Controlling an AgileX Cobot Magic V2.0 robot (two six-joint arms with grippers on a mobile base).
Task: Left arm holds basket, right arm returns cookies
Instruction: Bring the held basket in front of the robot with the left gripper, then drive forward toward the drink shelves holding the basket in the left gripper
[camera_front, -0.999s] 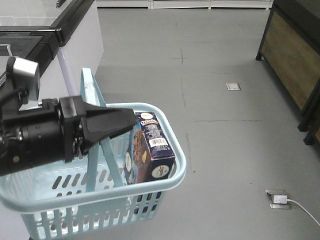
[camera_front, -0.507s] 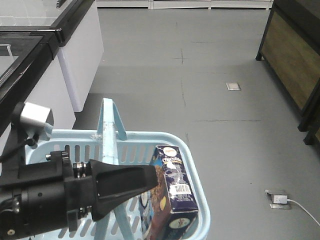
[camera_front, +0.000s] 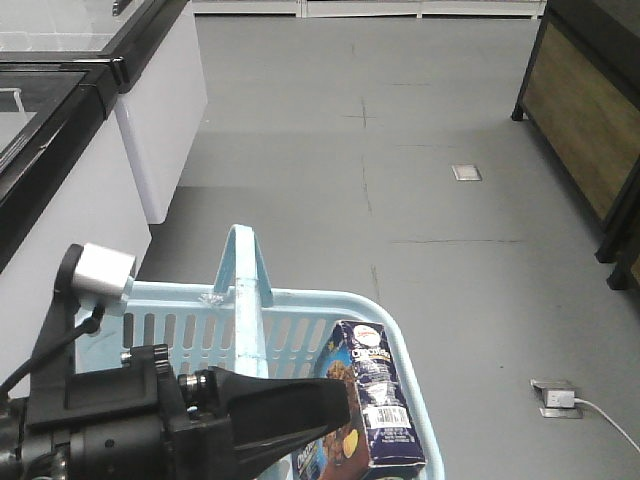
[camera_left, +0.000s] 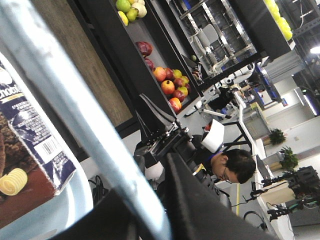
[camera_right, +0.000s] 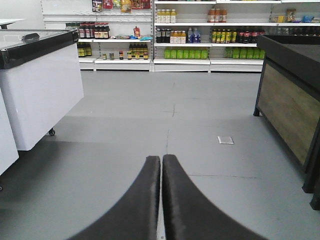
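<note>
Cookies (camera_front: 380, 392) in basket (camera_front: 300, 297), beside left pincer (camera_front: 335, 405)

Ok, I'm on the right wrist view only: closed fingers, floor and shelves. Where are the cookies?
Observer: The front view has the cookies lying on a long narrow side inside the basket, at its right end.
Operator: Is the left arm on the basket?
Observer: Yes, the left gripper is closed on the upright handle.
Operator: Anyone nearby?
Observer: The left wrist view shows a dark-haired person and a shelf of fruit.
</note>
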